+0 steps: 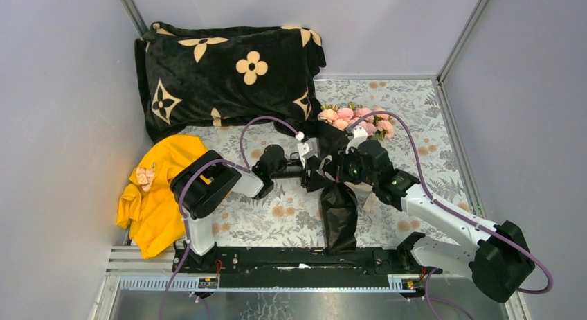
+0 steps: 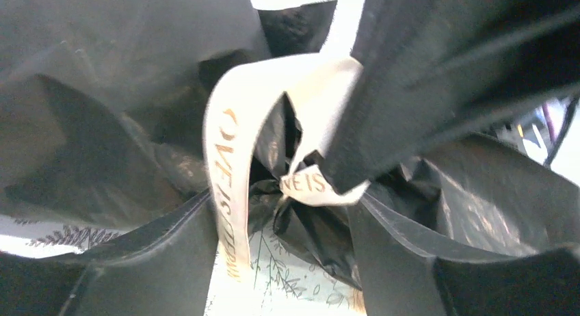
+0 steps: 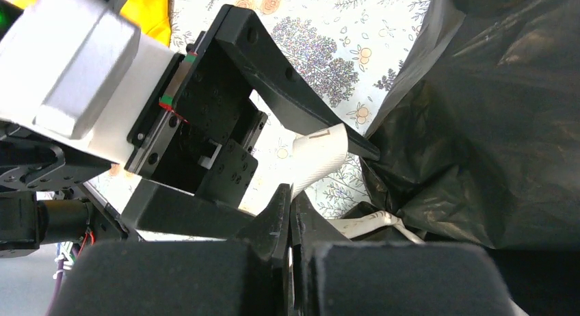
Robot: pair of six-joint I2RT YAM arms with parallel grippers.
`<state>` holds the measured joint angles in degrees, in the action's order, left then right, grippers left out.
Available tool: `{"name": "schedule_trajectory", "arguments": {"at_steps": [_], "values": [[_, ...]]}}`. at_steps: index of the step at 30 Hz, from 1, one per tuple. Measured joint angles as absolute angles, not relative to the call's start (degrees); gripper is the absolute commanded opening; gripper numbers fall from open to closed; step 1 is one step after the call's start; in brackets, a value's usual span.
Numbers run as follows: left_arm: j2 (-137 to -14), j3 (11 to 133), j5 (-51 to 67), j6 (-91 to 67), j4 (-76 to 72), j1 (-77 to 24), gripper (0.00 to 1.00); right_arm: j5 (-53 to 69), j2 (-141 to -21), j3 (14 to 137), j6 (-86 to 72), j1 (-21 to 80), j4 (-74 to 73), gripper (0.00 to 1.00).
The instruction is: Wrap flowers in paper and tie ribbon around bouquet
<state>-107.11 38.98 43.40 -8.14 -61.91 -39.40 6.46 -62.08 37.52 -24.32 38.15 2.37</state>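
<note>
**Fig. 1.** Overhead view of a work cell enclosed by smooth pale grey-lilac wall panels at left, back and right, with slanting silver metal frame posts at the far corners and even, diffuse lighting. The tabletop carries a cream cloth printed with grey foliage and orange blossoms. A folded black plush blanket with tan flower motifs lies at far left, a crumpled yellow cloth garment lies beside the left wall, and a black rail with a ribbed silver ledge runs along the near edge.
</note>
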Motion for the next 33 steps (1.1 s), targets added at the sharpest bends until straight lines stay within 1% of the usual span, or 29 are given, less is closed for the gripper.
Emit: {"name": "schedule_trajectory", "arguments": {"at_steps": [3,7,11,14,15,16,17,18,19,20,22,23,24,26,28,33], "values": [[-107.1,38.5,37.8,-15.1,-63.5,-40.4,0.66,6.4,-62.1,36.8,-24.5,38.2,3.4,0.0],[-107.1,38.1,32.5,-20.4,-64.7,-41.7,0.63,6.1,-62.1,36.2,-24.7,38.2,3.8,0.0],[-107.3,37.8,29.9,-23.1,-65.8,-43.0,0.51,5.2,-62.1,36.0,-24.9,38.2,4.3,0.0],[-107.7,37.7,28.8,-23.9,-66.6,-43.7,0.48,4.9,-62.1,35.7,-25.2,38.2,4.6,0.0],[-107.8,37.6,28.6,-23.9,-66.9,-43.9,0.48,4.8,-62.1,35.6,-25.3,38.2,4.6,0.0],[-107.8,37.5,28.6,-24.1,-67.3,-44.1,0.51,4.5,-62.1,35.6,-25.4,38.2,4.6,0.0],[-107.8,37.4,28.7,-24.3,-67.7,-44.4,0.56,4.2,-62.1,35.5,-25.4,38.2,4.6,0.0],[-107.8,37.2,28.7,-24.5,-68.1,-44.7,0.65,3.9,-62.1,35.4,-25.6,38.2,4.7,0.0],[-107.8,37.0,29.0,-24.7,-68.7,-44.9,0.71,3.6,-62.1,35.4,-25.8,38.2,4.7,0.0],[-107.8,36.8,29.2,-24.8,-69.1,-45.1,0.75,3.2,-62.1,35.3,-26.0,38.2,4.7,0.0],[-107.8,36.1,29.5,-25.2,-70.1,-45.5,0.76,2.0,-61.8,34.7,-26.7,38.2,5.2,0.0],[-107.8,35.7,29.4,-25.4,-70.5,-45.7,0.75,1.3,-61.3,34.2,-27.1,38.2,5.4,0.0],[-107.8,35.2,29.1,-25.6,-70.9,-46.0,0.72,0.6,-60.7,33.6,-27.8,38.2,5.6,0.0],[-107.7,34.3,27.5,-25.9,-71.3,-46.4,0.62,-0.9,-59.0,32.3,-29.4,38.2,6.0,0.0],[-107.7,33.6,25.1,-26.5,-71.4,-46.9,0.55,-2.2,-57.5,31.2,-30.9,38.2,6.8,0.0],[-107.7,33.4,18.9,-27.1,-73.5,-49.1,0.54,-3.6,-56.7,30.0,-32.9,38.2,7.2,0.0]]}}
